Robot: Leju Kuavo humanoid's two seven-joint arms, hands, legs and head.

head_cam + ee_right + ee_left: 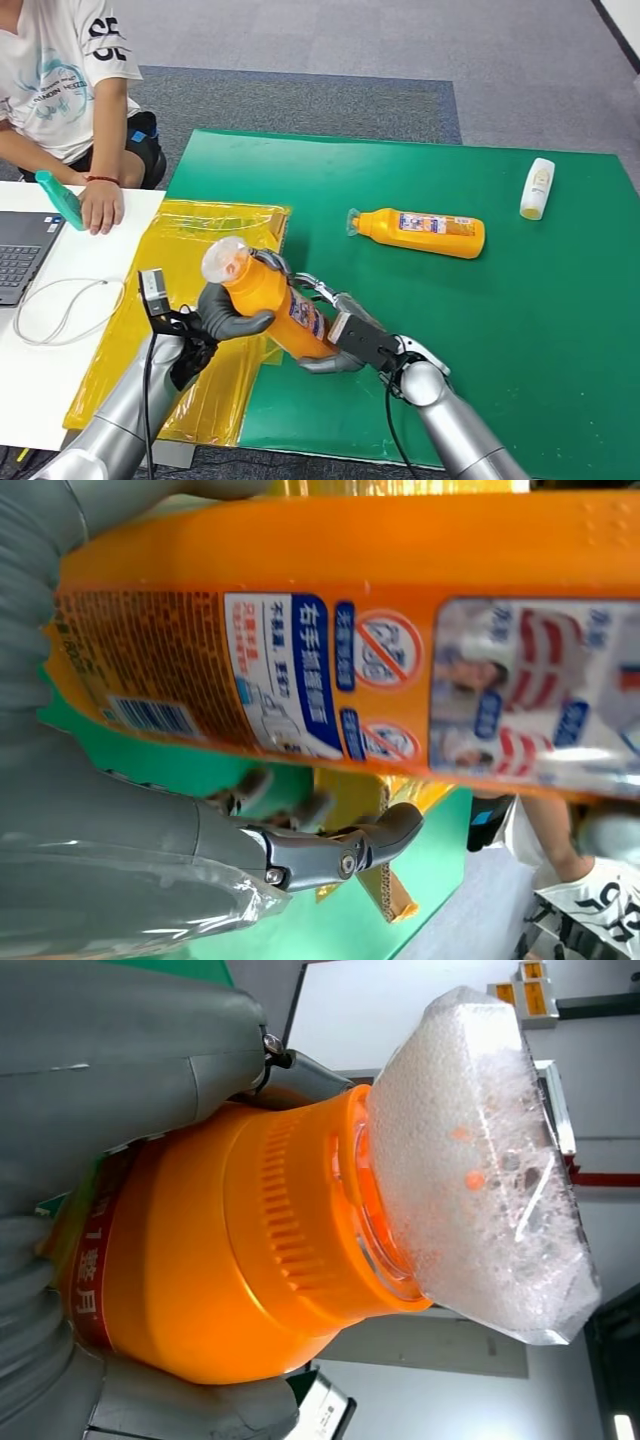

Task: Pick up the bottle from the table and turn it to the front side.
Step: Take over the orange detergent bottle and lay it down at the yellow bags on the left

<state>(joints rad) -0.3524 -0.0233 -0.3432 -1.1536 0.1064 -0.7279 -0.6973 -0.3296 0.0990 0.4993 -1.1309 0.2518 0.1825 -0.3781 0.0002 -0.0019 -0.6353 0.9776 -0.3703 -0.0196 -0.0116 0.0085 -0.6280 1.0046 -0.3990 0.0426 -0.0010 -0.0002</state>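
I see a glossy orange plastic bottle (275, 305) with clear cap (223, 258), matt green table cover (468, 330), shiny yellow film (189, 225), silvery metal arms.

Both silver arms of the humanoid robot reach forward from the lower edge of the head view and converge near the middle, above the tabletop (483, 330). The left hand (219, 318) grips the orange bottle (275, 300) just below its cap, the thick grey thumb (241, 322) lying across the front. The right hand (343, 335) holds the same bottle at its base end, dark fingers (313, 288) curled over the top. In the right wrist view, one finger (340, 850) extends beneath the bottle's label.
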